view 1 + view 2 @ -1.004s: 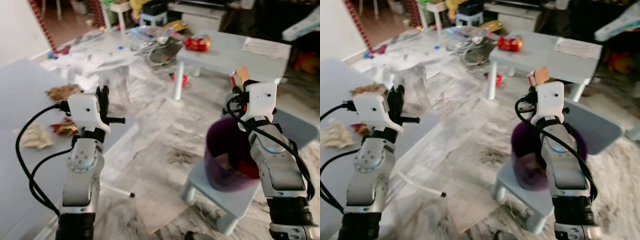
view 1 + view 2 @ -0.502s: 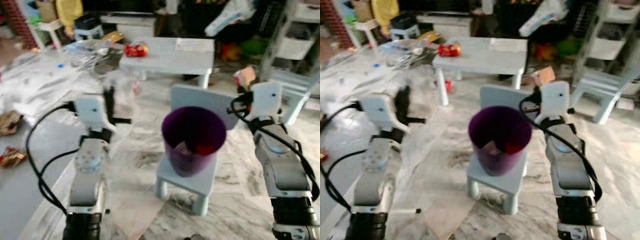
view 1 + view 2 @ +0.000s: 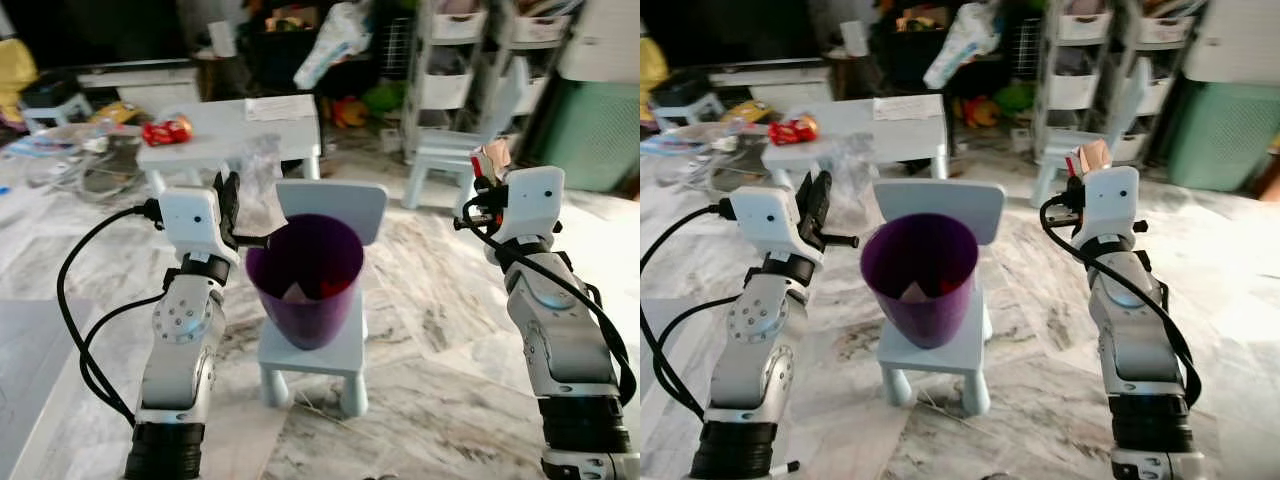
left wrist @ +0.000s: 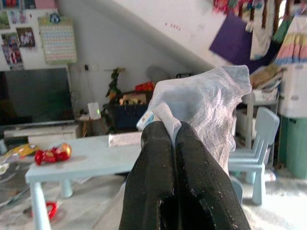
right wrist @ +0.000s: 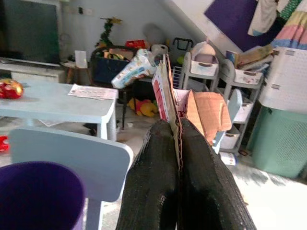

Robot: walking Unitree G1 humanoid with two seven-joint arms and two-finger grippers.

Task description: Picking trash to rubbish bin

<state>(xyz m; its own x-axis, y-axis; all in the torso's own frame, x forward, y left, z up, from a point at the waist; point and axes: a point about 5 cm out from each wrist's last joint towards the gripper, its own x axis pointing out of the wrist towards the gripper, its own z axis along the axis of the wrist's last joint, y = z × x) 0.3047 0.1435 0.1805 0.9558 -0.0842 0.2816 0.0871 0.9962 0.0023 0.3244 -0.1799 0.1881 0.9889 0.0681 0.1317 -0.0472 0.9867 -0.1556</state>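
I see the purple rubbish bin (image 3: 305, 280) at centre frame, standing on a small pale blue chair (image 3: 318, 345) with scraps inside. At left, my left pincer (image 4: 175, 139) is clamped on a clear plastic wrapper (image 4: 206, 103). At right, my right pincer (image 5: 178, 139) is closed on a torn cardboard carton (image 5: 192, 108).

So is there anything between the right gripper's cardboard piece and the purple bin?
Nothing visible. The right gripper holds the cardboard piece beside the purple bin, whose mouth is open, with only bare air and marble floor between.
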